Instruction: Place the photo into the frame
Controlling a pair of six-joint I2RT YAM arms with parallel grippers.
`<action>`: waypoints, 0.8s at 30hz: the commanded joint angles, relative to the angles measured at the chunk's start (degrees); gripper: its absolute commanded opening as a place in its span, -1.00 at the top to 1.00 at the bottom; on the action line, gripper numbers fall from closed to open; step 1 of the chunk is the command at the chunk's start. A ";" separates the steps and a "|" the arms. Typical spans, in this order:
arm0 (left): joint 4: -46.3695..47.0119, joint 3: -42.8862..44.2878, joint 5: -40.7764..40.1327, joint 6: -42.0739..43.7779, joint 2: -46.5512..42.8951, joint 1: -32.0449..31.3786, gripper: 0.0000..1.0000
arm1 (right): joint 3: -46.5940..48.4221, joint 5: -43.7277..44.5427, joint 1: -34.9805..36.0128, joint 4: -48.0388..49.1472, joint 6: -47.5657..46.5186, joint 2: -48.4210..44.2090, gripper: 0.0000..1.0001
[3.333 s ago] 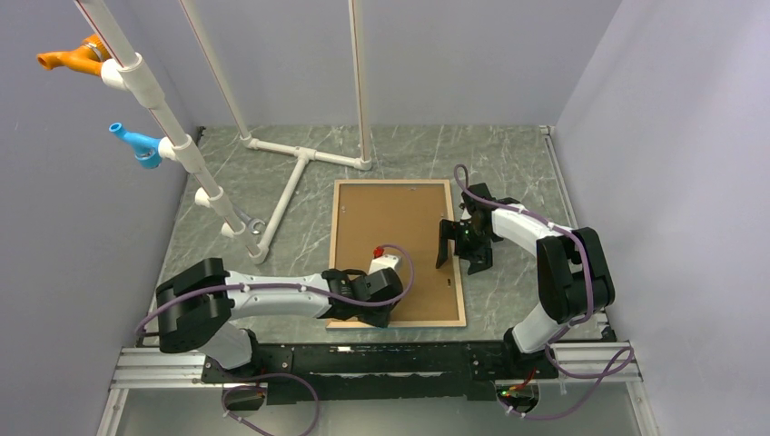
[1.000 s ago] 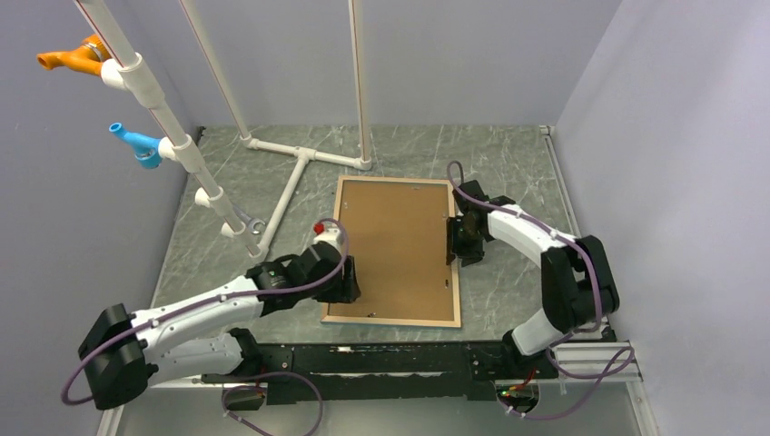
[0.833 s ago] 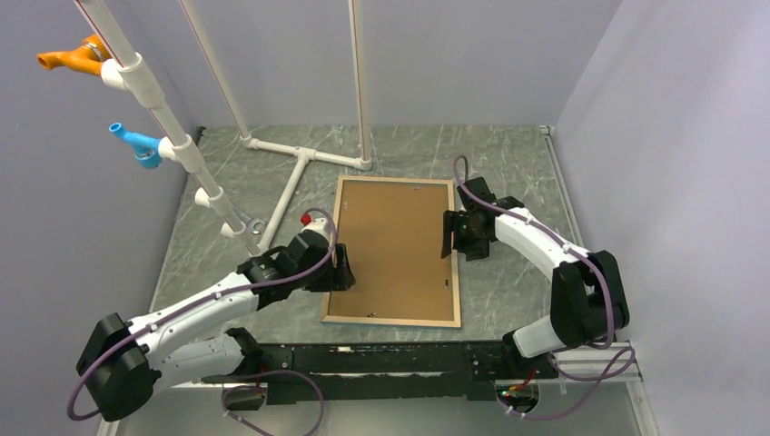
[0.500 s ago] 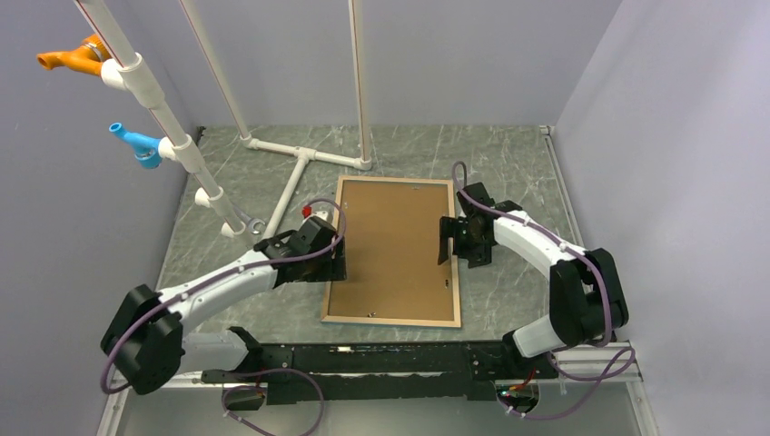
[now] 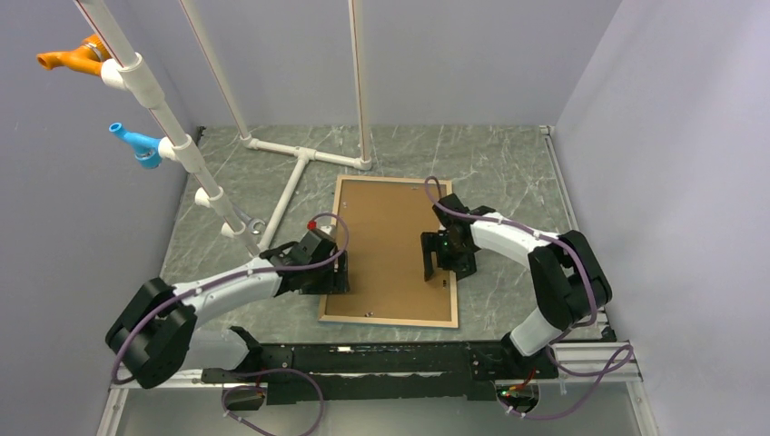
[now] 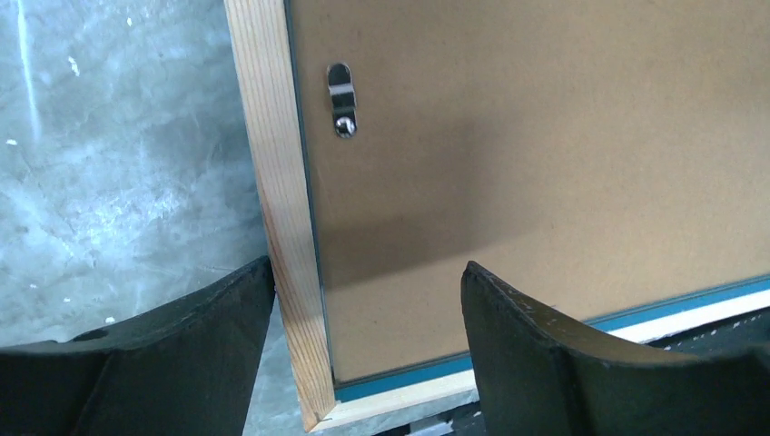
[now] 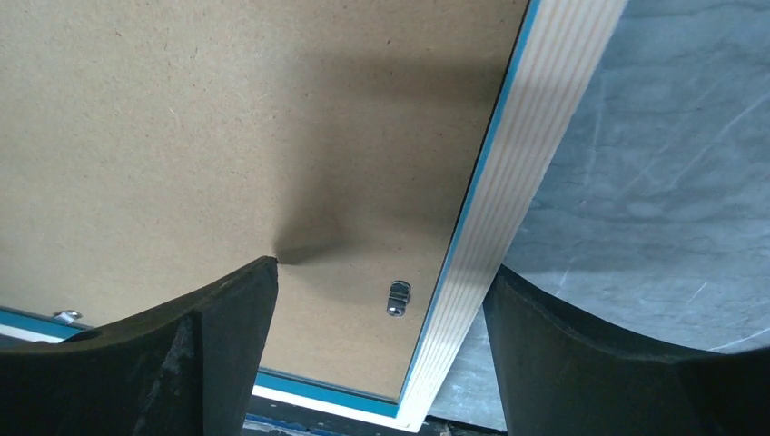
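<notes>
The biggest thing is the grey surface [image 5: 508, 163], which looks like stone with pale streaks. It has plain pale walls on three sides. A stand made of white pipes [image 5: 300, 163] sits at the far left of it, and long pipes go up from it.

Two white and black arms reach in from the near edge. The left arm [image 5: 227, 291] comes in low from the left. The right arm [image 5: 518, 238] bends round from the right.

The frame [image 6: 272, 136] lies flat in the middle of the surface, between the two arms. Its long sides run away from the arms. Its light wood side faces up, and a thin blue line shows along the inside of the wood. A brown backing board [image 5: 386, 245] fills the frame, so only brown shows inside the wood.

The left gripper [image 6: 368, 268] is over the left side of the frame, near the closest corner. Its fingers are spread wide. One finger is out over the grey surface and the other is over the brown board, with the wood edge between them. It is pinching nothing.

The right gripper [image 7: 381, 268] is over the right side of the frame. It is spread wide too, with nothing in it. One finger is over the board and the other is past the wood edge. I cannot tell if the fingers touch the board.

An orange piece [image 5: 73, 59] and a blue piece [image 5: 134, 143] stick out from a pipe on the far left.

The smallest things are little shiny metal clips. One clip [image 6: 340, 100] sits just inside the left edge. Another clip [image 7: 398, 298] sits just inside the right edge.
</notes>
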 commanded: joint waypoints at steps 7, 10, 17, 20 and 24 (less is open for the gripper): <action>-3.58 -5.00 0.72 -8.11 -12.46 -5.30 -0.57 | 1.95 1.40 7.85 0.85 4.21 1.11 -0.70; -8.15 -3.04 -4.27 -8.19 -11.96 -5.14 -0.61 | 0.97 2.50 8.15 0.97 5.03 0.57 -0.76; -10.21 2.63 -7.38 -4.23 -4.18 -0.86 -0.60 | 1.87 3.60 8.14 0.29 5.40 0.39 -0.81; -8.41 3.65 -7.13 -2.38 -1.54 0.77 -0.56 | 2.25 3.72 8.10 0.14 5.37 0.76 -0.81; -6.84 4.42 -7.23 -1.39 0.94 2.46 -0.51 | 2.13 3.58 8.15 0.29 5.29 1.21 -0.81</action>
